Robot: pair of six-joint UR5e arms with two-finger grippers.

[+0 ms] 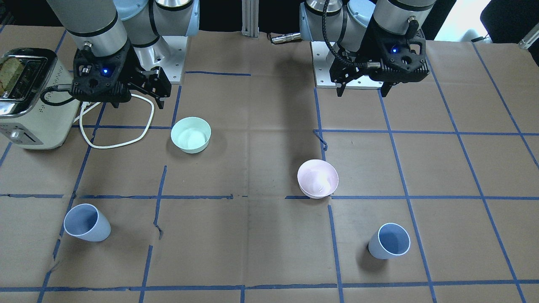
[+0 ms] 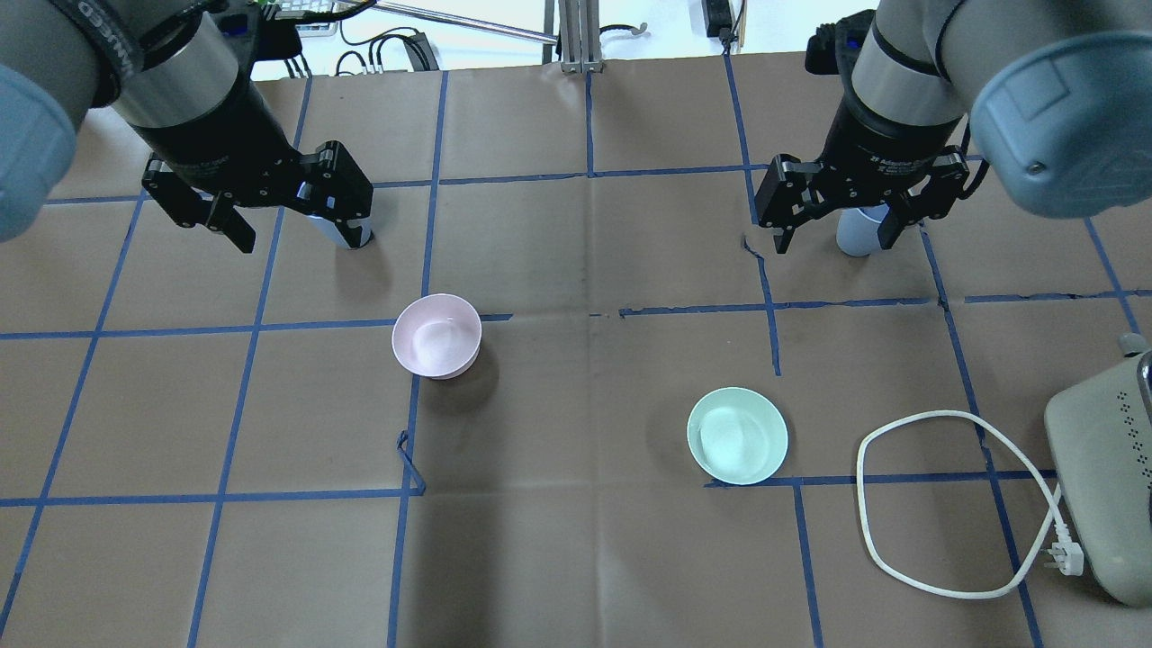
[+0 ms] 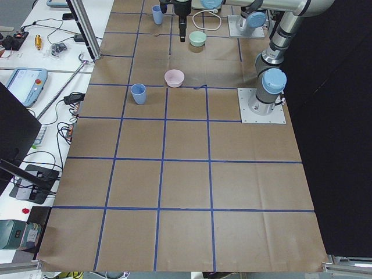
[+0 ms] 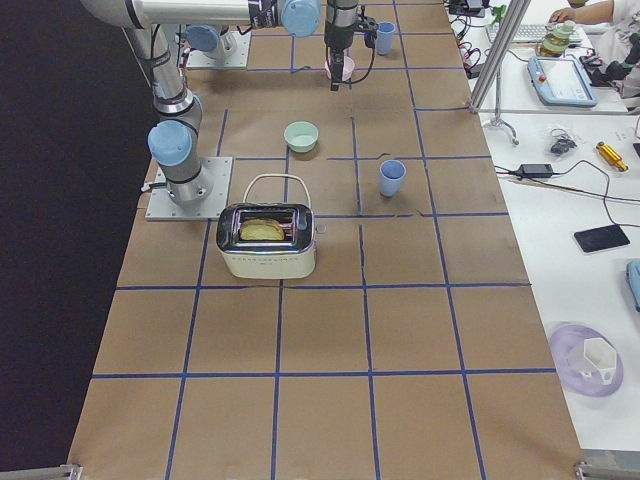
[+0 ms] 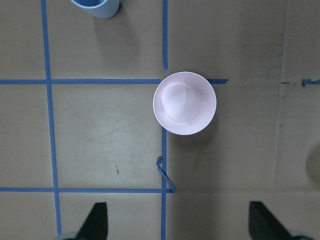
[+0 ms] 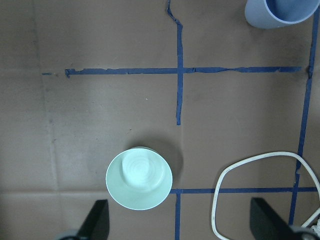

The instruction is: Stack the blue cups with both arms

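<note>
With the left hand (image 2: 297, 225) and right hand (image 2: 835, 229) both spread and empty, each upright cup stands toward the tabletop's (image 1: 261, 244) far edge, the left blue cup (image 1: 389, 242) ahead of the left hand and the right blue cup (image 1: 86, 223) ahead of the right hand.

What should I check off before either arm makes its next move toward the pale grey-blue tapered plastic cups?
1. Left gripper open, empty: ok.
2. Right gripper open, empty: ok.
3. Left-side pale grey-blue tapered plastic cup upright: ok.
4. Right-side matching cup upright: ok.
5. Pale pink round bowl and mint-green round bowl apart from both cups: ok.
6. Cups stacked: not ok, standing apart.
</note>
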